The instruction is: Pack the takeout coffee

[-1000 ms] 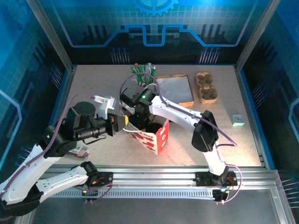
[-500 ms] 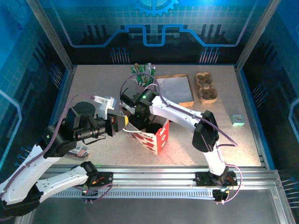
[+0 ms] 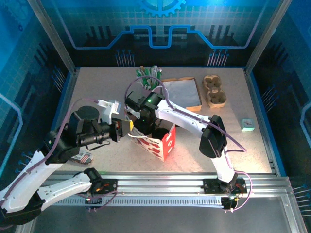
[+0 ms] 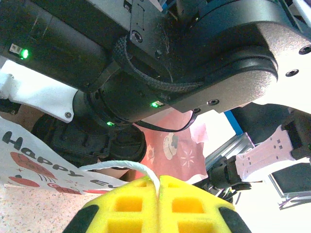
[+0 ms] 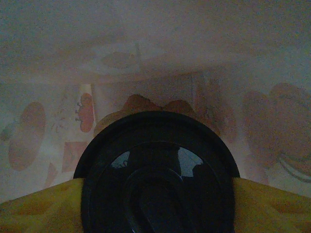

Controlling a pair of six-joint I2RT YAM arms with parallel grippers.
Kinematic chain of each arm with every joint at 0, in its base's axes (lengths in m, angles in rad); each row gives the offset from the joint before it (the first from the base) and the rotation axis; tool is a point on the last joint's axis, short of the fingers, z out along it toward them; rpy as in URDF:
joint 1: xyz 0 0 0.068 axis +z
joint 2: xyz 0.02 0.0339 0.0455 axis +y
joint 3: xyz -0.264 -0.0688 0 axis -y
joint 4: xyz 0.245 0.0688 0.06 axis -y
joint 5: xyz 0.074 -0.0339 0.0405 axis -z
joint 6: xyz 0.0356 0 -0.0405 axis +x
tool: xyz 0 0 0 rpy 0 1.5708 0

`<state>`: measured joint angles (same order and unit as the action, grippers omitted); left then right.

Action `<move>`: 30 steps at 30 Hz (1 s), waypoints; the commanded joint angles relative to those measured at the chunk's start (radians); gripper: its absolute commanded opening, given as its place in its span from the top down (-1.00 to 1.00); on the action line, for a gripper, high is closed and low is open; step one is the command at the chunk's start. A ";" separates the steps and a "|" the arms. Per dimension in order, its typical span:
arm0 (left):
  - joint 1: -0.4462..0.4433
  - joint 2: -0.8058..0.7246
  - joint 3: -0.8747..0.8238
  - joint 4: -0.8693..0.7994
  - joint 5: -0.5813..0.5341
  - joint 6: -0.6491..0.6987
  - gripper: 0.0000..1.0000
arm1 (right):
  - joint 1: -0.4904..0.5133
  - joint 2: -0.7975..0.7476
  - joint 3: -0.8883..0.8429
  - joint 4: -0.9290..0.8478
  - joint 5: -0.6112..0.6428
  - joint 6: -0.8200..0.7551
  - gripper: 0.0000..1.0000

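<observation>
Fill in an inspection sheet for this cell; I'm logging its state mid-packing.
Surface: speckled beige tabletop, nothing spilled seen.
Job's things: takeout coffee, round black plastic lid on, inside the standing red-and-white paper gift bag.
Clutter: green-white sticks; grey tray with brown rim; brown pulp cup carrier; small teal square; striped packet partly under the left arm.
Grippers: left gripper shut on the bag's white cord handle; right gripper inside the bag, yellow fingers flanking the lid, grip unclear.
Cables: purple cables loop off both arms.
Surroundings: blue printed walls, aluminium frame rail.
</observation>
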<state>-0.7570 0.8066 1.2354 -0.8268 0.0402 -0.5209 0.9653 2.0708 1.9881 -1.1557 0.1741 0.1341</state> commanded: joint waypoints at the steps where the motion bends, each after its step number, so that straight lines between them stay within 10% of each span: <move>1: -0.009 -0.017 0.029 0.036 -0.005 0.021 1.00 | -0.016 0.054 -0.004 -0.116 0.005 0.000 -0.49; 30: -0.010 -0.013 0.027 0.042 0.001 0.018 1.00 | -0.013 0.012 0.015 -0.098 0.008 -0.001 -0.99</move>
<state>-0.7570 0.8066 1.2354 -0.8265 0.0406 -0.5209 0.9642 2.0781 1.9961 -1.2041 0.1749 0.1337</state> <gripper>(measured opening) 0.052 0.996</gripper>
